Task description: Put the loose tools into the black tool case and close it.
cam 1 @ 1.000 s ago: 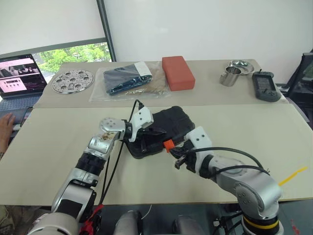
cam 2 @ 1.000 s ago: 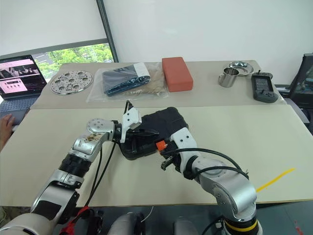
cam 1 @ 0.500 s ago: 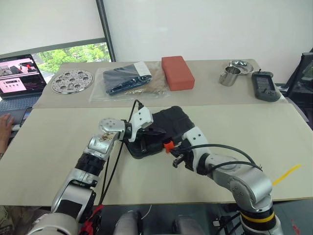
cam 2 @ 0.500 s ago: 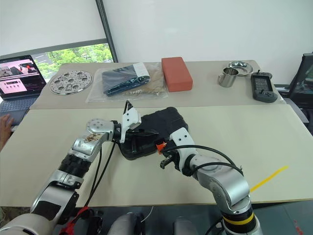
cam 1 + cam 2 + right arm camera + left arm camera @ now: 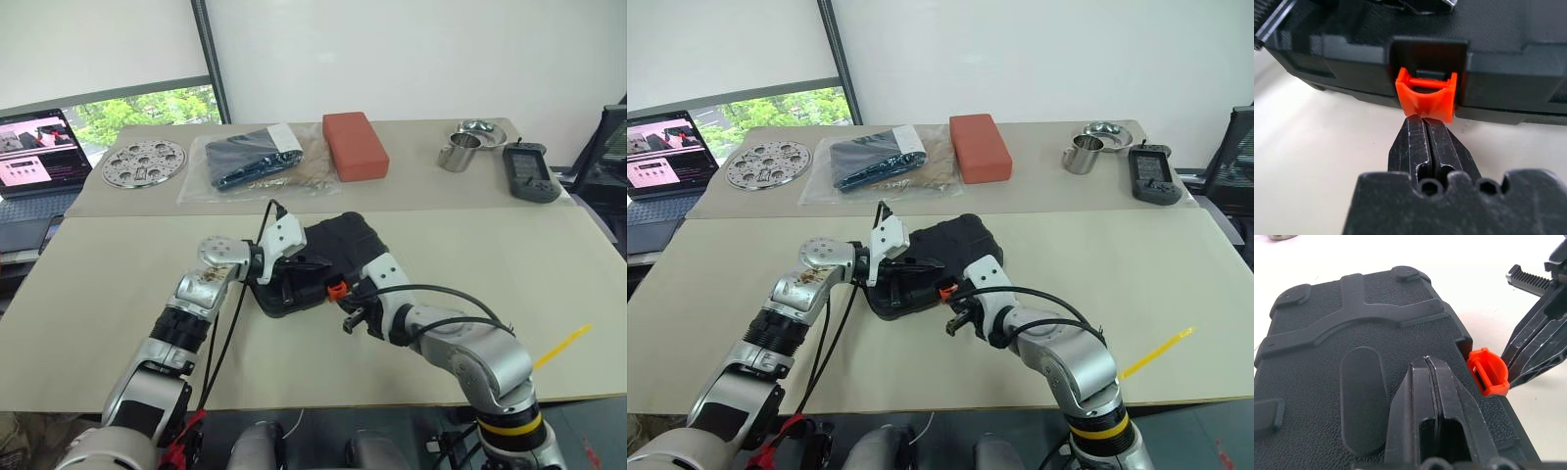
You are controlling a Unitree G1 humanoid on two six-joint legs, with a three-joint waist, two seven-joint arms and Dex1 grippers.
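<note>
The black tool case lies closed in the middle of the near table, ribbed shell up, its orange latch on the front edge. My left gripper is shut and rests its tips on the lid, a little behind the latch. My right gripper is shut too, with its tips pressed against the lower edge of the latch from the front. The loose tools are out of view.
On the far table lie a clear bag with dark contents, a red block, a metal cup, a bowl, a black handheld device and a perforated metal disc. A laptop sits far left.
My right gripper has crept forward to the orange latch. The left gripper has stayed on the lid. A person's hand at the left edge has gone from view.
</note>
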